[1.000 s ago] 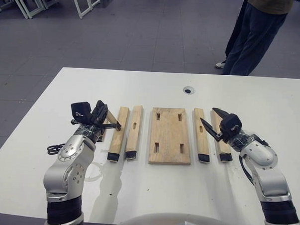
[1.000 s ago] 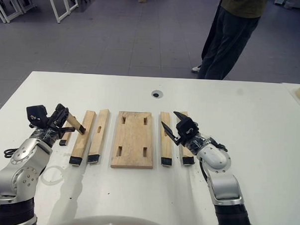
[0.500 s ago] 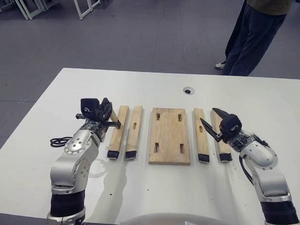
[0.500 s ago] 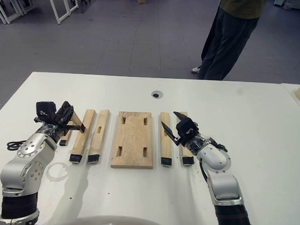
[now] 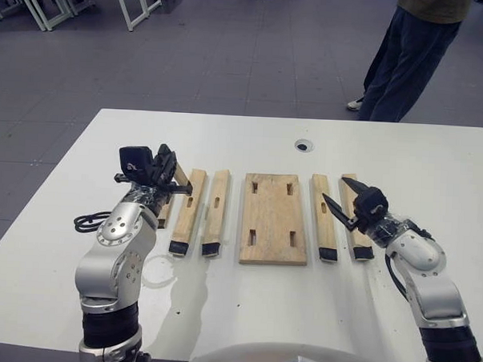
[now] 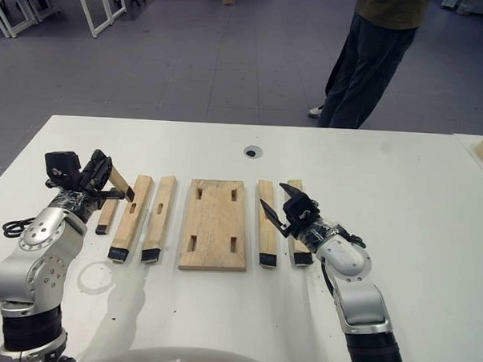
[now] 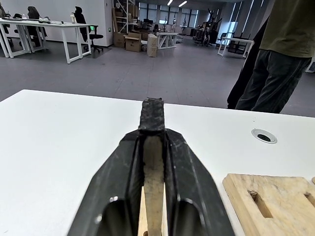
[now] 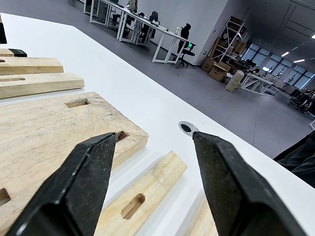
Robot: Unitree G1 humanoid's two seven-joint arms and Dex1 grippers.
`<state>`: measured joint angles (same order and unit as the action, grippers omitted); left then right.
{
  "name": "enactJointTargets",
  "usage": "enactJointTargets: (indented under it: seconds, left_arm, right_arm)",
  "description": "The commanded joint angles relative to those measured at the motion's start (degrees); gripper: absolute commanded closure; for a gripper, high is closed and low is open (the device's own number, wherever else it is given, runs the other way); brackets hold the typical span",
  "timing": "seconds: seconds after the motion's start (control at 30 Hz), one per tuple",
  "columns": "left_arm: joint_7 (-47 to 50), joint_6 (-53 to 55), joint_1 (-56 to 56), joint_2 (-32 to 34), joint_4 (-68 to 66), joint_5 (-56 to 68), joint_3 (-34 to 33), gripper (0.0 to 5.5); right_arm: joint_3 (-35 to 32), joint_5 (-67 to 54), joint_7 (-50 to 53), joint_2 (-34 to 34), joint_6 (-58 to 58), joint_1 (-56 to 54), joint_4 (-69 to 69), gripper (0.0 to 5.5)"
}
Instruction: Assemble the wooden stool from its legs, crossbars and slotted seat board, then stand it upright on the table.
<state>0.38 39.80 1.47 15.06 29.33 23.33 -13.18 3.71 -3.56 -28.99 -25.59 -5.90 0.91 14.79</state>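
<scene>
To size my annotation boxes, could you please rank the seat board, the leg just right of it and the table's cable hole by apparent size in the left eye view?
1. Seat board, clearly largest.
2. Leg, nearly as long but much narrower.
3. Cable hole, smallest, though farther off.

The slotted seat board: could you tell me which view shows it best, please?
The left eye view: the whole seat board lies flat with all four slots visible. The right eye view matches it. The right wrist view shows one end close up, the left wrist view one corner.
</scene>
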Motion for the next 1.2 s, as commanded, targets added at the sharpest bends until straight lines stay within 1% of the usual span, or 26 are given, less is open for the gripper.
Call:
enactJointTargets:
  seconds: [0.03,0.23,0.37,0.47,0.57,0.67,0.73,0.87,0.97,1.0,1.13,1.17,1.2]
  left_arm:
    - [-1.1,-1.3,-2.8,-1.4,-2.3,-0.8,0.5,5.06]
    - [-2.6,-5.9,-3.2,-1.4,-7.5,-2.5,-0.4,5.06]
    - [-2.8,-6.1,-1.4,-1.4,-6.8,-1.1,-1.4,5.06]
    - [-3.4,-6.5,-1.9,-1.4,-7.8,-1.5,-0.9,5.06]
    - [-5.7,-7.9,-4.2,-0.1,-12.0,-3.3,0.7,5.06]
    - [-7.7,-4.9,-3.7,2.1,-16.9,-4.7,3.1,5.06]
    - [-7.4,-2.1,-2.4,2.8,-18.4,-4.8,3.1,5.06]
    - [-6.6,-0.5,-1.3,2.0,-18.4,-3.9,2.3,5.06]
    - [-6.1,-2.6,-1.0,0.7,-16.9,-3.9,1.9,5.06]
    - [-5.8,-3.8,-0.7,0.2,-16.4,-4.1,1.7,4.69]
    - [-6.3,-8.6,0.2,-0.5,-12.3,-4.7,1.2,4.14]
    - [-6.1,-9.4,0.1,-0.6,-10.8,-4.6,0.6,3.93]
    - [-6.1,-9.9,0.0,-0.5,-9.3,-4.3,-0.1,3.83]
  right_arm:
    - [0.0,0.6,0.0,-0.3,0.4,-0.1,0.2,2.64]
    - [0.0,0.7,-0.2,-0.4,0.4,-0.2,0.1,2.64]
    - [0.2,0.8,-0.1,-0.3,0.5,0.2,0.3,2.64]
    - [0.2,0.8,-0.1,-0.3,0.3,0.2,0.3,2.64]
    - [0.0,0.8,0.1,-0.2,0.3,0.1,0.0,2.64]
    - [0.0,0.8,0.2,-0.1,0.3,0.1,0.1,2.64]
    - [0.0,0.9,0.2,0.0,0.3,-0.2,-0.1,2.64]
    - [0.0,1.1,0.3,0.1,0.5,0.2,0.2,2.64]
    - [0.0,1.2,0.3,0.2,0.5,0.2,0.1,2.64]
    - [-0.1,1.2,0.2,0.2,0.5,0.2,0.0,2.64]
    - [-0.2,1.3,0.2,0.2,0.6,-0.2,-0.4,2.64]
    - [-0.2,1.3,0.3,0.3,0.6,-0.2,-0.4,2.64]
    - [-0.2,1.3,0.4,0.3,0.5,-0.2,-0.4,2.64]
